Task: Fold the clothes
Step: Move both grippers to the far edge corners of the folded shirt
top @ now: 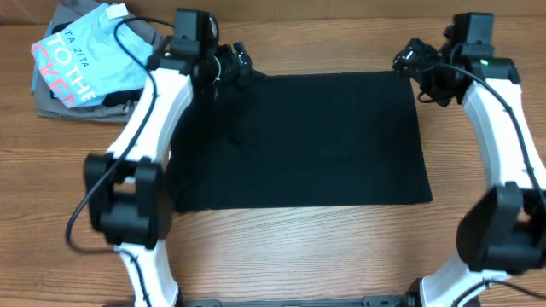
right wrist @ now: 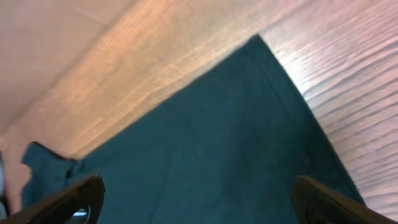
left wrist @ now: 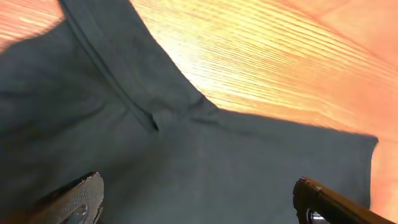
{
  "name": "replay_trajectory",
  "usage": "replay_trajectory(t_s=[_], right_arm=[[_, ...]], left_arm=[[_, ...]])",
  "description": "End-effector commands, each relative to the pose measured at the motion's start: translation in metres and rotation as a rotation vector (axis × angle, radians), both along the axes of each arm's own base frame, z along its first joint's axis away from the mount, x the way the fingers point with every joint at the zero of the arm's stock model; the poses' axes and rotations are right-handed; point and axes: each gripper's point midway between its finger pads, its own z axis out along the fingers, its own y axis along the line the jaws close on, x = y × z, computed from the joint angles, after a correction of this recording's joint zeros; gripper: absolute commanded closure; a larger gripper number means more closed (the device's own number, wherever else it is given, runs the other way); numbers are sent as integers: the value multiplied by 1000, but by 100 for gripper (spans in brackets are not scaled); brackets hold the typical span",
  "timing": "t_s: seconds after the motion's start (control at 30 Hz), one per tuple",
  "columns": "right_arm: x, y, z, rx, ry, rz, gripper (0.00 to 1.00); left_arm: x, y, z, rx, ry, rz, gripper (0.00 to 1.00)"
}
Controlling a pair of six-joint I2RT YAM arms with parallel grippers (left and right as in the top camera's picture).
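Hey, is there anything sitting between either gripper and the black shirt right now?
Nothing visible. The left gripper and right gripper hang open just over the black shirt, at its far corners. The light blue tee lies off to the side.

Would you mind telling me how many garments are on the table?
3 visible: the black shirt spread flat at the centre, the light blue tee at the far left corner, and a grey garment beneath it; more may lie hidden there.
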Motion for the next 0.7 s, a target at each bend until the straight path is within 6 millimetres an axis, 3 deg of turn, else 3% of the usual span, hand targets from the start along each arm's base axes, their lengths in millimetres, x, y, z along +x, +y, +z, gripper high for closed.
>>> replay_trajectory(t_s=[0.0,0.2,0.33,0.5,0.67], right_arm=[[10,6,-14,4,19,34,0],[7,8,-55,14,117,37,0],[5,8,-62,14,138,40,0],[1,8,-64,16,156,40,0],[-2,8,-65,17,173,40,0]], left_arm=[[18,-15,-20,-109,50,45,1],[24,-27,-67,-173,140,52,0],[24,-26,-84,-171,170,73,0],[35,-27,-85,-186,132,80,5],[40,-26,-84,-193,119,105,17]])
